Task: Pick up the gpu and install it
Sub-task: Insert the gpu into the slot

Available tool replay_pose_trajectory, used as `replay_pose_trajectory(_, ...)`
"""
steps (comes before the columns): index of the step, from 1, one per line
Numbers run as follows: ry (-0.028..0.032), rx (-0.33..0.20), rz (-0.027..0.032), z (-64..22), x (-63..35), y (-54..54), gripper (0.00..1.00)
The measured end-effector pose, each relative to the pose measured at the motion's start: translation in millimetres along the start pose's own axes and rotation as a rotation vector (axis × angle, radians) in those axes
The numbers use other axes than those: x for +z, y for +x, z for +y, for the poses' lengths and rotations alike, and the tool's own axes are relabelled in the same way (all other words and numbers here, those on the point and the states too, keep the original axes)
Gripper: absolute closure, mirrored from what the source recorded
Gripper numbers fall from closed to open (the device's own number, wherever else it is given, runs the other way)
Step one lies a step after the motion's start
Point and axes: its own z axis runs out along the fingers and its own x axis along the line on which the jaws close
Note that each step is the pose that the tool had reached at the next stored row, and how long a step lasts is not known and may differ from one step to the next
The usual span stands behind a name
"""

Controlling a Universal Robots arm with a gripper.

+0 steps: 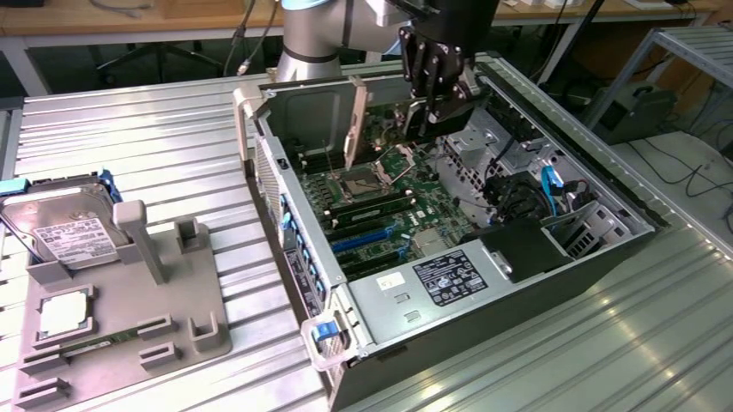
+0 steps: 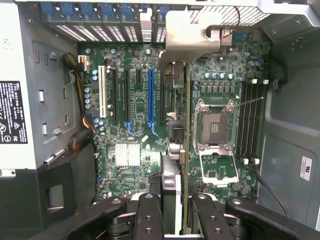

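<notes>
The gpu (image 2: 172, 175) is held edge-on over the motherboard (image 2: 130, 115) inside the open computer case (image 1: 596, 249), with my gripper (image 2: 175, 212) shut on its near end. Its silver bracket (image 2: 192, 35) points toward the case's rear slot covers. In the exterior view the gripper (image 1: 433, 116) hangs above the far half of the board, and the card's bracket (image 1: 354, 120) stands upright to its left in that view. The card hovers beside a long blue expansion slot (image 2: 150, 100), apart from it. I cannot tell how high above the board it is.
The CPU socket (image 2: 215, 125) and memory slots (image 2: 250, 120) lie on the card's other side. A power supply (image 1: 458, 275) fills the near end of the case. Outside it, a grey fixture (image 1: 126, 300) carries a silver hard drive (image 1: 69, 232) and a green memory stick (image 1: 92, 346).
</notes>
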Motion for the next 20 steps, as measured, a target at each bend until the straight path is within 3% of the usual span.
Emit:
replay_pose_trajectory(16, 0.0, 0.001, -0.0052, 9.2, 11.3, 0.3, 0.72)
replay_pose_trajectory(20, 0.0001, 0.001, -0.0093, 10.6, 13.9, 0.4, 0.72)
